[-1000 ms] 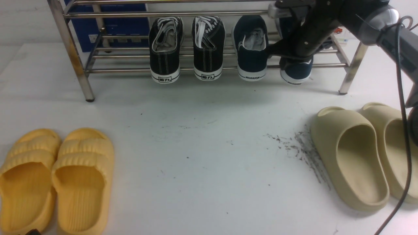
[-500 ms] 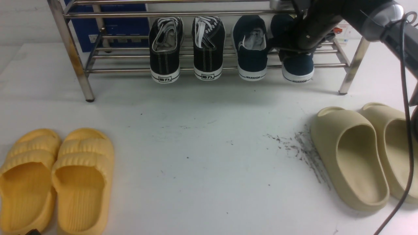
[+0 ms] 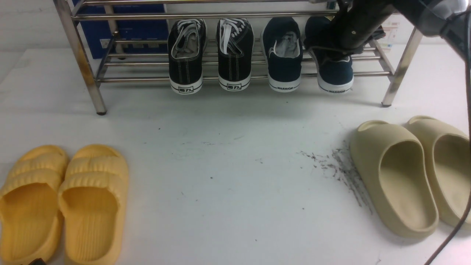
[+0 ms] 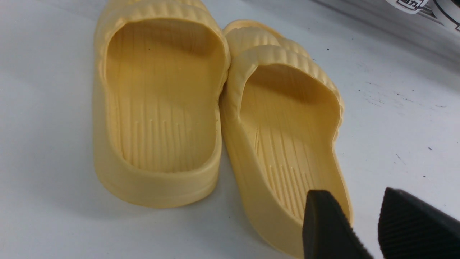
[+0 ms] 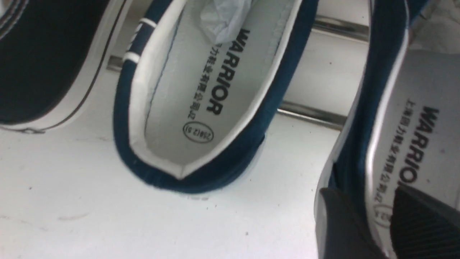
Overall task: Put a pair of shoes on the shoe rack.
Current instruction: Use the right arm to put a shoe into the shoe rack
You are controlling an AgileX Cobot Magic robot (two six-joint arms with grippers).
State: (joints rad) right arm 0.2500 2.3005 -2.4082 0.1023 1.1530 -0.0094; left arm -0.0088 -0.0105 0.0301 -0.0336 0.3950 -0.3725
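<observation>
two navy shoes: both sit on the lower shelf of the rack, side by side near its right end, heels hanging just past the front bar.
left navy shoe: free of the robot; white paper is stuffed in the toe and "warrior" is printed on the white insole.
right navy shoe: just beside its mate, with its front part hidden behind the right arm.
right claw: jaws apart and straddling the side wall of the right navy shoe near the heel. one finger is outside the wall, the other is inside over the insole, and a strip of insole shows between the wall and the inner finger. whether the outer finger touches the shoe cannot be told.
left claw: jaws apart with nothing between them, hovering above the heel end of the nearer yellow slipper.
black sneakers: a pair with white laces on the same shelf, left of the navy shoes.
yellow slippers: a touching pair on the white table, near left.
beige slippers: a pair on the table, near right, close to the rack's right front leg.
table marks: dark scuffs just left of the beige slippers.
</observation>
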